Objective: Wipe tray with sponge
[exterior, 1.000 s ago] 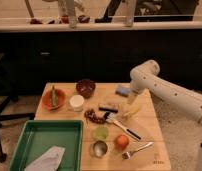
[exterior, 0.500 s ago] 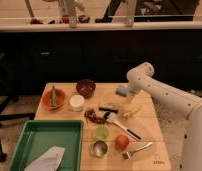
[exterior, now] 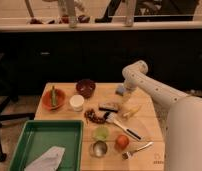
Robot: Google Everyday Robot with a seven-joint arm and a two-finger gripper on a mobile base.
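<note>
The green tray [exterior: 24,140] sits at the table's front left with a crumpled white cloth [exterior: 46,160] inside it. A small blue sponge [exterior: 120,90] lies near the back right of the table. My gripper [exterior: 126,96] hangs from the white arm [exterior: 149,85] straight down beside the sponge, at its right edge. I cannot tell whether it touches the sponge. It is far from the tray.
On the wooden table [exterior: 149,125] are a dark red bowl [exterior: 85,87], an orange plate [exterior: 53,98], a white cup [exterior: 76,102], a dark block [exterior: 109,106], a banana [exterior: 131,111], a spatula [exterior: 121,126], a green cup [exterior: 100,132], a metal cup [exterior: 99,148], an apple [exterior: 122,142] and a fork [exterior: 136,149].
The arm has swung a little to the left, bringing the gripper closer to the blue sponge. The things on the table have not moved.
</note>
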